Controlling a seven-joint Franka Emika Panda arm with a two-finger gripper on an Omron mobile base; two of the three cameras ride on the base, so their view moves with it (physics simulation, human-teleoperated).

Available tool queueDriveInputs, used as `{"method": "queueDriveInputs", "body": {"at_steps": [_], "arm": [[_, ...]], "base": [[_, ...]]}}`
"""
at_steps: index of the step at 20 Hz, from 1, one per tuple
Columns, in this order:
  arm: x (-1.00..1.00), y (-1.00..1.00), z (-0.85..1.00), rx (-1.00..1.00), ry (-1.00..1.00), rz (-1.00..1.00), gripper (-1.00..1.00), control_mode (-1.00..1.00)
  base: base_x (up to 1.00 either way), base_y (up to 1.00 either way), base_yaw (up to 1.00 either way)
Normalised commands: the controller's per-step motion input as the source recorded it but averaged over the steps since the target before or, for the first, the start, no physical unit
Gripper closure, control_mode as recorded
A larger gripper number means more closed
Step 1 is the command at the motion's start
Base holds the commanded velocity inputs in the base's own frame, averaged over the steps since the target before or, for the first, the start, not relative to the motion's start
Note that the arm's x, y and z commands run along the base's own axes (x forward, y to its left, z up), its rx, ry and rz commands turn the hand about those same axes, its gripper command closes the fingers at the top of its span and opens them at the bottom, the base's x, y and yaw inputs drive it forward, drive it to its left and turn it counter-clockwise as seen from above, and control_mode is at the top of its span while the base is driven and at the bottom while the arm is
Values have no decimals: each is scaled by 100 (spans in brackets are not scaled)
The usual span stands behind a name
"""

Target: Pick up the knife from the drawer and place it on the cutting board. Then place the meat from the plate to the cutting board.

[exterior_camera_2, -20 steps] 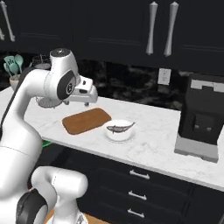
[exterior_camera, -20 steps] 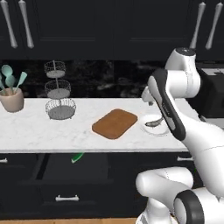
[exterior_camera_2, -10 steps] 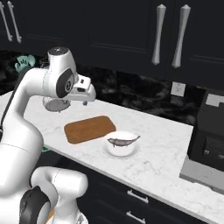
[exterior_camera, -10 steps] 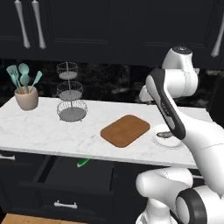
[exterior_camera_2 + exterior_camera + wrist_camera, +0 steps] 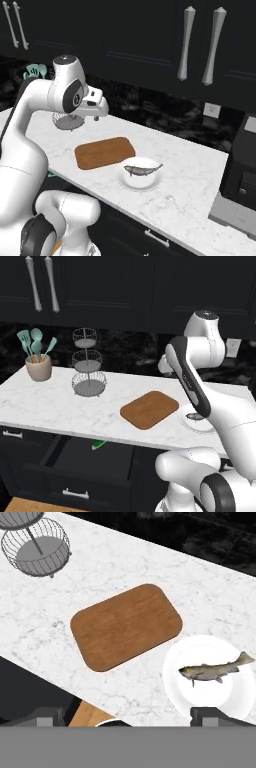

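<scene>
Knife (image 5: 98, 444): left base view shows its green handle poking out from under the counter edge, lying inside the open drawer (image 5: 75, 468), which is pulled out below the marble counter (image 5: 60, 406). Blade hidden by the countertop. Cutting board (image 5: 149, 409) lies flat on the counter with nothing on it, right of the tiered wire basket stand (image 5: 88, 363). A beige pot of teal utensils (image 5: 38, 361) stands far left near the wall. Plate (image 5: 200, 423) partly hidden behind the arm's forearm.

Right base view: board (image 5: 104, 152) bare, plate (image 5: 140, 177) just beside its near right corner, not touching. Meat (image 5: 142, 169), a grey fish, lies across the plate. Dark coffee machine (image 5: 240, 185) at far right.

Hand view: looking down from high over the counter. Board (image 5: 126, 626) centre, plate (image 5: 210, 679) lower right with the fish (image 5: 212, 670) on it, tail toward the right. Basket stand (image 5: 35, 547) upper left. Gripper (image 5: 127, 717) fingertips stand wide apart at the bottom edge, holding nothing.
</scene>
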Motion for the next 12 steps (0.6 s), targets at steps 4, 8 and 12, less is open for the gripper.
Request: {"method": "queueDriveInputs", "body": {"at_steps": [4,8,12], "arm": [[0,0,0,0,0,0,-100,100],[0,0,0,0,0,0,-100,100],[0,0,0,0,0,0,-100,100]], "base": [[34,-18,19],[17,-11,11],[0,0,0]]}}
